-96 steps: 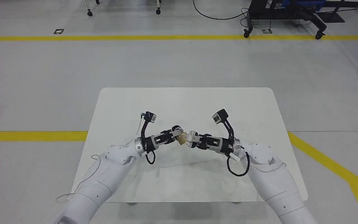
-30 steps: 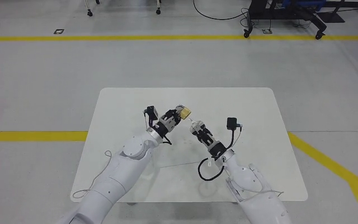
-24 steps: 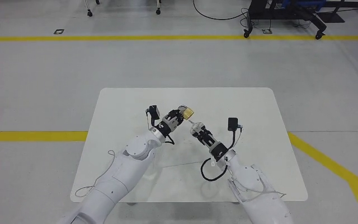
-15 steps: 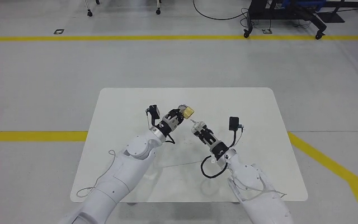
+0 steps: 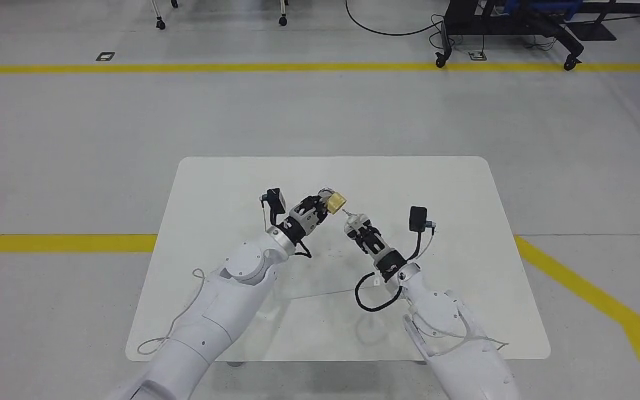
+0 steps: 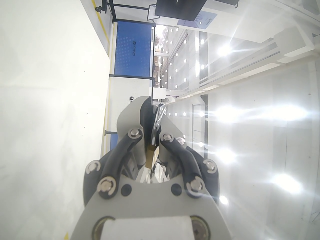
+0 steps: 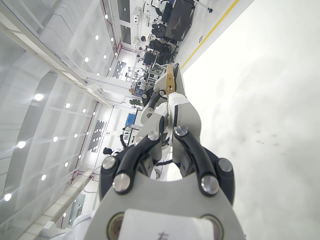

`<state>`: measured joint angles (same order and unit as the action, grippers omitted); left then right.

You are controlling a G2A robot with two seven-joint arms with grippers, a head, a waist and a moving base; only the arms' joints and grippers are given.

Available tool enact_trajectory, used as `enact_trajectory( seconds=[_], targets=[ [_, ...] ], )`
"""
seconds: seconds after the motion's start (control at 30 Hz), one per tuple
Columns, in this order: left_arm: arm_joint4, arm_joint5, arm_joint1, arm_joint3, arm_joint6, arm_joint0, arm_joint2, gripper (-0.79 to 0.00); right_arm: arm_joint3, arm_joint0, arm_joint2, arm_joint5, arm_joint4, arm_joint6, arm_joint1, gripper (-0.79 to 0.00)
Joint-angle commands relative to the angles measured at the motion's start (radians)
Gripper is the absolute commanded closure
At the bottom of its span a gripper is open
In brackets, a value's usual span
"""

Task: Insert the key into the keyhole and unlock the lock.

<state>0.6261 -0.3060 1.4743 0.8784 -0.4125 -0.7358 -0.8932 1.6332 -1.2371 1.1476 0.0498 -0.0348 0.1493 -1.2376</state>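
Jaws tight on lock (image 7: 170, 82) and key (image 7: 170, 123)

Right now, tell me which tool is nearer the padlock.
Left. The left tool is shut on the padlock, holding it above the table. The right tool, shut on the key, points at the padlock's keyhole end from just beside it.

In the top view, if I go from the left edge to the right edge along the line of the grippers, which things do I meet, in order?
Bare table → left gripper → brass lock → right gripper, holding the key → bare table again.
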Motion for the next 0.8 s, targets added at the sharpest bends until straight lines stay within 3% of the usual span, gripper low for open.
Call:
enact_trajectory(
  seconds=[0.0, 0.77],
  targets=[
    [-0.008, 0.006, 0.001, 0.001, -0.002, -0.001, -0.004, 0.0, -0.001, 0.002, -0.001, -0.001, -0.001, -0.001, -0.002, 0.0],
    [-0.057, 0.035, 0.008, 0.013, -0.03, -0.024, -0.063, 0.0, -0.025, 0.033, -0.021, -0.048, -0.034, -0.004, -0.025, 0.0]
  ],
)
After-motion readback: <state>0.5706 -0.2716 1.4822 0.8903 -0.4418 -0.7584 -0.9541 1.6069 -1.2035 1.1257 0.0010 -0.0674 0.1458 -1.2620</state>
